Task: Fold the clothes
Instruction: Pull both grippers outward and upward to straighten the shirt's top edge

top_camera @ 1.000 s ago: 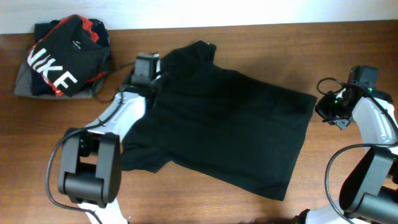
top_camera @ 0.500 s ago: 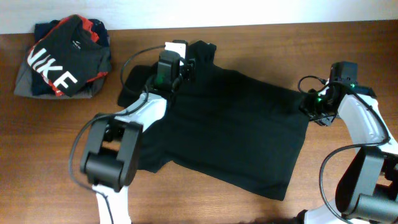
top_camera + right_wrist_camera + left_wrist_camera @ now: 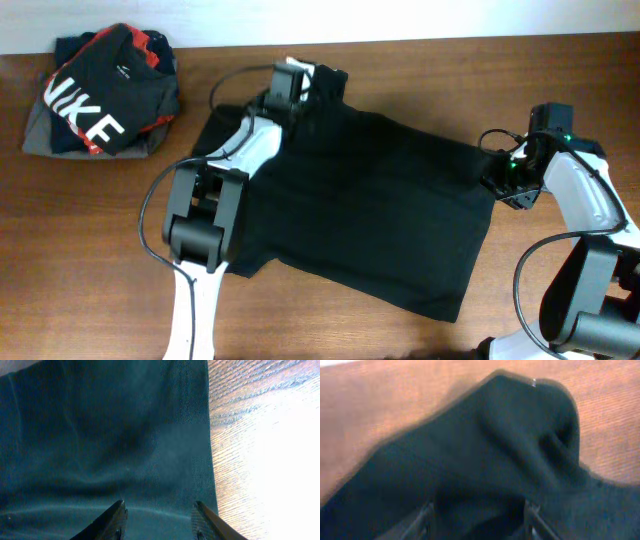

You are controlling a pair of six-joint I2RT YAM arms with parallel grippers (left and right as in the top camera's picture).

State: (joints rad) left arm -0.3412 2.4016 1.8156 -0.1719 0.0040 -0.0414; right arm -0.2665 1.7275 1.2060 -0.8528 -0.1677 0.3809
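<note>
The clothes, a plain black T-shirt (image 3: 370,200), lie spread across the middle of the table with the hem toward the right. My left gripper (image 3: 305,85) hovers over the shirt's back sleeve. In the left wrist view the left gripper (image 3: 479,515) stands open, dark bunched fabric (image 3: 520,435) below and ahead of it. My right gripper (image 3: 498,178) is at the shirt's right edge. In the right wrist view the right gripper (image 3: 159,510) is open above flat cloth (image 3: 100,435), just inside the hem.
A pile of folded garments, topped by a black-and-red one with white NIKE letters (image 3: 95,100), sits at the back left corner. Bare wooden table (image 3: 570,80) shows right of the shirt. The left arm's cable (image 3: 225,90) loops over the shirt's left end.
Both grippers have opened. The left arm has swung right to the back sleeve. The right gripper has moved left onto the shirt's edge.
</note>
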